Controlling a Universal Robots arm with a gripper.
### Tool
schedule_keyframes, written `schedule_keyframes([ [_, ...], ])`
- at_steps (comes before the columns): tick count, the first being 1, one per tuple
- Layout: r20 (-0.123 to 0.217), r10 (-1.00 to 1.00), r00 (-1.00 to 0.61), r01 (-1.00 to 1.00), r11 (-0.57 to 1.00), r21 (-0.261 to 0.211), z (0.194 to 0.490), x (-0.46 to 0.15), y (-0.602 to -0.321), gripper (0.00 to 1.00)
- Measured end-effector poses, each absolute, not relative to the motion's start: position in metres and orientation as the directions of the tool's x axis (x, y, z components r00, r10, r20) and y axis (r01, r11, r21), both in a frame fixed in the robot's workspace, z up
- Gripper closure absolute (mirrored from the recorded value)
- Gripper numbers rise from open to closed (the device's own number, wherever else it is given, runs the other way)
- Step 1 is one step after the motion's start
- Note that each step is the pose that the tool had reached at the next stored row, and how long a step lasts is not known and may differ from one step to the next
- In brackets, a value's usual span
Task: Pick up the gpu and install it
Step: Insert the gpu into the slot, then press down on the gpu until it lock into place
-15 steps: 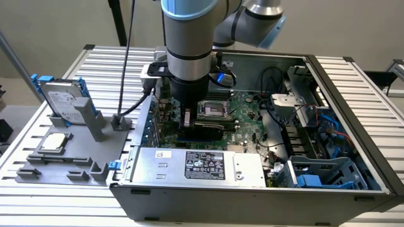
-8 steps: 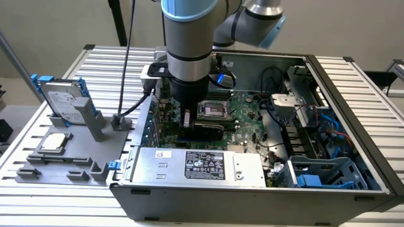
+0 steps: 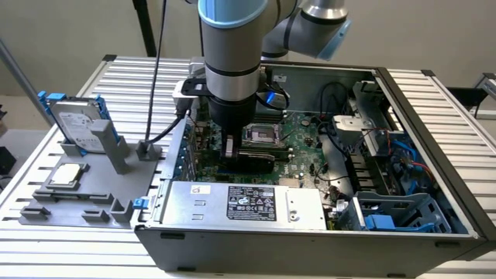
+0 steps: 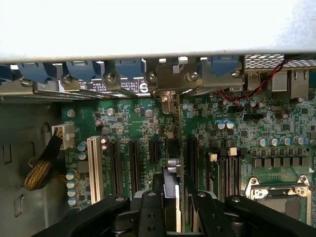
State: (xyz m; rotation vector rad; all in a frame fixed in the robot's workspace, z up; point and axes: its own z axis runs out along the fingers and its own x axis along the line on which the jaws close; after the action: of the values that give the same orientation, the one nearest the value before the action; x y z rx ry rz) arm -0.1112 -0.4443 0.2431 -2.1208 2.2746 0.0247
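My gripper (image 3: pixel 232 152) is down inside the open computer case (image 3: pixel 434 174), over the green motherboard (image 3: pixel 298 142). It is shut on the gpu (image 3: pixel 257 158), whose black cooler sticks out toward the exterior view's right. In the wrist view the gpu (image 4: pixel 171 165) stands edge-on between my black fingers (image 4: pixel 148 212). It lines up with the long black expansion slots (image 4: pixel 134 165), and its silver end bracket (image 4: pixel 169 101) reaches the case's rear wall. Whether the card's edge sits in a slot is hidden.
On the grey holder tray (image 3: pixel 85 200) at the exterior view's left stand a silver hard drive with blue rails (image 3: pixel 78 123) and a square CPU chip (image 3: pixel 66 174). The power supply (image 3: pixel 240 203) fills the case's front. The CPU socket (image 3: pixel 259 135) and cables (image 3: pixel 387 151) lie nearby.
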Motion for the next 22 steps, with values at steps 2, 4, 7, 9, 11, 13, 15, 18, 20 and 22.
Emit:
schedule_keyframes([
  [2, -0.034, -0.997, -0.070, -0.997, 0.070, -0.010, 0.243, -0.111, -0.444, 0.73],
  [4, -0.037, -0.997, -0.070, -0.997, 0.071, -0.011, 0.243, -0.111, -0.444, 0.72],
  [7, -0.034, -0.997, -0.070, -0.997, 0.070, -0.010, 0.254, -0.111, -0.444, 0.66],
  [9, -0.034, -0.997, -0.070, -0.997, 0.070, -0.009, 0.263, -0.111, -0.444, 0.66],
  [11, -0.034, -0.997, -0.070, -0.997, 0.070, -0.009, 0.273, -0.110, -0.444, 0.66],
  [13, -0.034, -0.997, -0.070, -0.997, 0.071, -0.008, 0.282, -0.110, -0.444, 0.66],
  [15, -0.034, -0.997, -0.070, -0.997, 0.070, -0.008, 0.291, -0.110, -0.444, 0.69],
  [18, -0.034, -0.997, -0.070, -0.998, 0.070, -0.005, 0.298, -0.109, -0.444, 0.82],
  [20, -0.034, -0.997, -0.070, -0.997, 0.070, -0.005, 0.298, -0.110, -0.444, 0.87],
  [22, -0.034, -0.997, -0.070, -0.998, 0.070, -0.005, 0.298, -0.110, -0.444, 0.89],
])
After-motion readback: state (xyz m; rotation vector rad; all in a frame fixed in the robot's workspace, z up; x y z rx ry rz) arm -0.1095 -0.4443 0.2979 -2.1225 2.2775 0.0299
